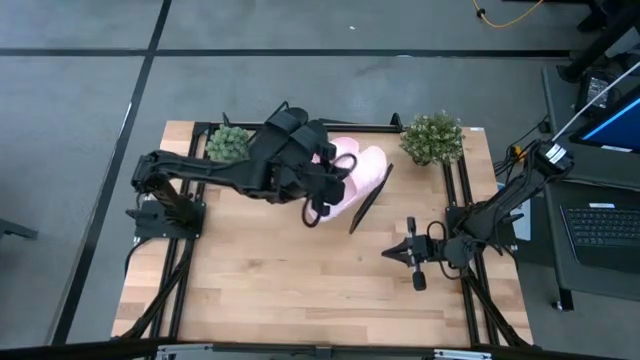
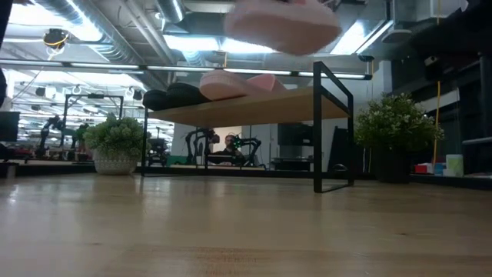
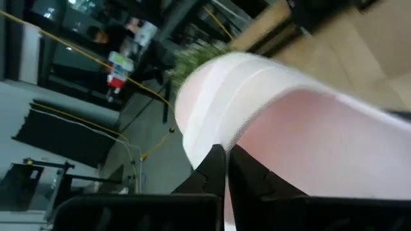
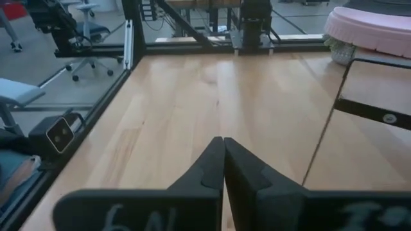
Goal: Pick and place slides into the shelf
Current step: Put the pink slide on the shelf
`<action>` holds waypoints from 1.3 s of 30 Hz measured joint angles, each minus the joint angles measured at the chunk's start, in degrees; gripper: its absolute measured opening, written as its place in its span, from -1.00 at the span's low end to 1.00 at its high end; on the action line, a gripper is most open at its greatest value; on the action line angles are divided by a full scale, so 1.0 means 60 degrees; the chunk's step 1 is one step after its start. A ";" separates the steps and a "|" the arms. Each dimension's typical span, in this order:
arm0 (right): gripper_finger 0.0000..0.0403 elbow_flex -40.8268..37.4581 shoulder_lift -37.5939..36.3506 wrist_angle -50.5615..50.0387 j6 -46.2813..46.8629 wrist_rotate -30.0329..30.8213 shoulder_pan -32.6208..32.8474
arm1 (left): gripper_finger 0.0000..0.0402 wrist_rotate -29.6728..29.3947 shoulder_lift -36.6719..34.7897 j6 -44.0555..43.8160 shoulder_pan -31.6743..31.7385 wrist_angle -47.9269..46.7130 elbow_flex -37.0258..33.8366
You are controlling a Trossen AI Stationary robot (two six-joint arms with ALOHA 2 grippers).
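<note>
A pale pink slide fills my left wrist view, and my left gripper is shut on it. In the low view this slide hangs high above the shelf. The second pink slide and the black slides lie on the shelf's slanted board. From above, the black slides show just beyond my left arm, and pink shows beside my left gripper. My right gripper is shut and waits over the table near its right side. My left gripper pinches the pink slide at an edge between its two fingers. The slide's body spreads out beyond the fingertips, and which part of it they have cannot be told. The slide is lifted clear above the shelf, touching neither the board nor the other slides.
Two potted plants stand at the far edge, one left of the shelf and one right of it. The shelf's black metal frame rises at its right end. Bare wooden tabletop lies near of the shelf.
</note>
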 joint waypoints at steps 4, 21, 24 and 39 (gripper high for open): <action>-0.93 0.0007 0.0335 0.0503 -0.0035 0.0001 -0.0002 | -1.00 -0.0022 0.0686 0.0238 0.0088 -0.0185 0.0283; -0.93 0.0007 0.1087 0.1084 0.0205 0.0000 -0.0002 | -1.00 -0.0135 0.2089 -0.0524 0.0524 -0.1537 0.1963; -0.93 0.0007 0.1087 0.1083 0.0235 0.0002 -0.0002 | -1.00 -0.0168 0.2177 -0.0542 0.0525 -0.1410 0.1975; -0.93 0.0007 0.1106 0.1158 0.0223 0.0003 -0.0002 | -1.00 -0.0289 0.2734 -0.0519 0.0805 -0.1259 0.1956</action>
